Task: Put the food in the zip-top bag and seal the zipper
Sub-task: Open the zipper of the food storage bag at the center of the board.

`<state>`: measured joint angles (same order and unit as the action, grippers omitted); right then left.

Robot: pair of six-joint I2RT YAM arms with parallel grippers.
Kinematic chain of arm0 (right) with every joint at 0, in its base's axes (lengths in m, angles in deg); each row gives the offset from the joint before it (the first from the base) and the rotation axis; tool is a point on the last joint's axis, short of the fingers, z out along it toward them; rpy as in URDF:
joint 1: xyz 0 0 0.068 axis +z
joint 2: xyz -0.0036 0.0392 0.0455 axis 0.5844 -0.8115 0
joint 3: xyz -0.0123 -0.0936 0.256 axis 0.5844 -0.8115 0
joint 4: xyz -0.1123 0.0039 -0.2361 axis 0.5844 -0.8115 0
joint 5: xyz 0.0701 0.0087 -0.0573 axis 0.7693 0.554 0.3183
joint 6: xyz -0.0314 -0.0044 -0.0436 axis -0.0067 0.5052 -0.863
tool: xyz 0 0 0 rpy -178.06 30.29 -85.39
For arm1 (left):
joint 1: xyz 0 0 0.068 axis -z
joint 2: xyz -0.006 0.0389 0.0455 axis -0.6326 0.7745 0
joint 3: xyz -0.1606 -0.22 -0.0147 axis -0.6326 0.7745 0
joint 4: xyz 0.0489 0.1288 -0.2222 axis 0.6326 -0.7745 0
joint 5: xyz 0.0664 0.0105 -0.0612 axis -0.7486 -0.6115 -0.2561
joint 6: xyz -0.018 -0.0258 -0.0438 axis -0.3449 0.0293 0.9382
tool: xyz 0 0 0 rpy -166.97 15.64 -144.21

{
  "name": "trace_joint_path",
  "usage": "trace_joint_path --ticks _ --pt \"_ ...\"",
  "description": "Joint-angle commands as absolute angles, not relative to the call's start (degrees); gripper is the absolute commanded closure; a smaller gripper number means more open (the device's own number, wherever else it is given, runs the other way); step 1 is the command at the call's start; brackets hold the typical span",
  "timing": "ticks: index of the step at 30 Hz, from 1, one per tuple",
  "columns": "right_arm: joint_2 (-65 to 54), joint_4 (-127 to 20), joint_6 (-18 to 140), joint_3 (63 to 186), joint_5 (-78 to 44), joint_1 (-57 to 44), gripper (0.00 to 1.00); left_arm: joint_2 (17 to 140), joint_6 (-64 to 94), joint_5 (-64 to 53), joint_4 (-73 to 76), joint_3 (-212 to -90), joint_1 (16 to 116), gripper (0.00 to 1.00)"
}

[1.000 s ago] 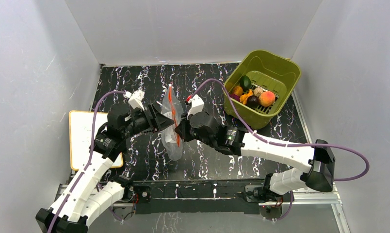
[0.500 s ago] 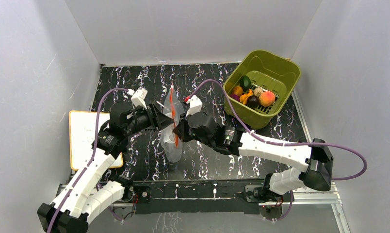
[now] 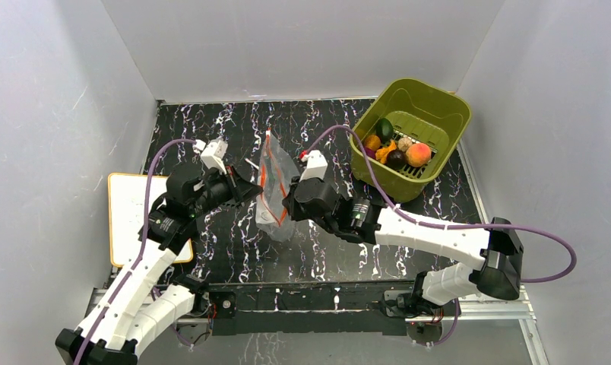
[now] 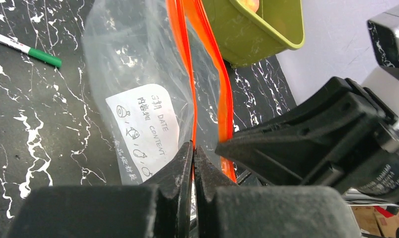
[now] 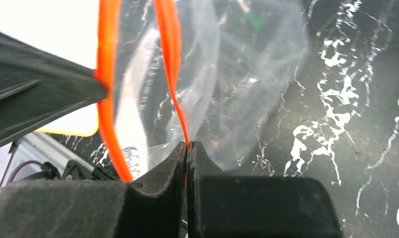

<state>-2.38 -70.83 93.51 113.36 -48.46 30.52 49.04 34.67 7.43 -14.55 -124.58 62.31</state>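
The clear zip-top bag (image 3: 276,199) hangs between my two grippers over the black table, its mouth parted. My left gripper (image 3: 251,188) (image 4: 193,147) is shut on one lip of the red-orange zipper (image 4: 188,59). My right gripper (image 3: 287,204) (image 5: 187,145) is shut on the other lip of the zipper (image 5: 170,44). A white label shows on the bag (image 4: 143,119). The food (image 3: 417,154), peach, dark green, purple, orange and beige pieces, lies in the olive-green basket (image 3: 432,88) at the back right.
A thin white pen with a green cap (image 4: 33,51) lies on the table behind the bag. A white board with a yellow rim (image 3: 128,217) lies at the left edge. Grey walls enclose the table on three sides.
My left gripper has shut on the bag's zipper lip. The bag's two zipper lips now stand apart. The right arm shifted slightly.
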Motion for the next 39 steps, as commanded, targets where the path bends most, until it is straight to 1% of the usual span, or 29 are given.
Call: trace_joint_path --ticks 1,6,8,10,13,18,22,25,26,28,29,31,33,35,37,39 --pt "0.4 -75.2 98.5 113.7 -55.0 30.5 0.96 46.6 33.4 6.7 -15.4 -126.7 62.4 1.0" --pt "-1.1 -73.4 99.4 118.1 -50.2 30.5 0.72 47.0 36.9 13.9 -9.7 -125.8 62.5 1.0" --pt "-1.6 -72.0 99.6 119.6 -50.1 30.5 0.66 47.1 38.4 15.5 -8.3 -125.2 62.4 1.0" --pt "-2.3 -71.0 99.8 120.9 -50.6 30.5 0.61 47.2 38.6 15.6 -8.5 -124.9 62.4 1.0" --pt "-3.2 -70.6 100.9 122.5 -53.4 30.5 0.58 47.1 37.9 15.1 -9.5 -124.8 62.4 1.0" --pt "-5.2 -72.2 102.5 123.9 -59.4 30.5 0.55 46.5 38.2 15.7 -9.2 -124.4 62.4 1.0" --pt "-6.1 -72.3 102.7 123.1 -62.7 30.4 0.57 46.4 38.3 16.0 -9.2 -124.4 62.5 1.0" --pt "-6.3 -71.9 102.7 121.9 -63.5 29.9 0.62 46.3 38.3 15.9 -10.1 -124.7 62.4 1.0" --pt "-6.3 -72.8 102.6 121.9 -64.0 29.6 0.68 46.1 38.4 15.1 -11.1 -124.8 62.5 1.0" --pt "-6.0 -76.0 102.7 121.8 -66.1 28.9 0.85 45.9 37.7 11.2 -14.8 -126.0 62.4 1.0" --pt "-5.3 -77.3 102.7 121.6 -67.3 28.5 0.91 45.7 36.9 8.6 -17.4 -126.9 62.5 1.0" --pt "-3.5 -78.4 102.7 120.6 -68.8 27.9 0.99 45.6 35.1 2.1 -22.6 -128.9 62.4 1.0" --pt "-1.6 -77.6 101.5 119.7 -68.5 27.7 1.0 45.5 34.0 -3.5 -26.5 -130.9 62.4 1.0" --pt "0.2 -73.2 99.2 118.1 -65.5 27.7 1.0 45.3 34.2 -5.4 -26.9 -131.7 62.5 1.0" --pt "1.1 -68.9 98.1 116.7 -60.1 27.7 1.0 45.0 35.5 -3.6 -24.3 -131.5 62.4 1.0" --pt "0.3 -68.4 98.9 117.6 -57.6 27.7 1.0 44.9 37.6 0.2 -20.5 -130.7 62.4 1.0"
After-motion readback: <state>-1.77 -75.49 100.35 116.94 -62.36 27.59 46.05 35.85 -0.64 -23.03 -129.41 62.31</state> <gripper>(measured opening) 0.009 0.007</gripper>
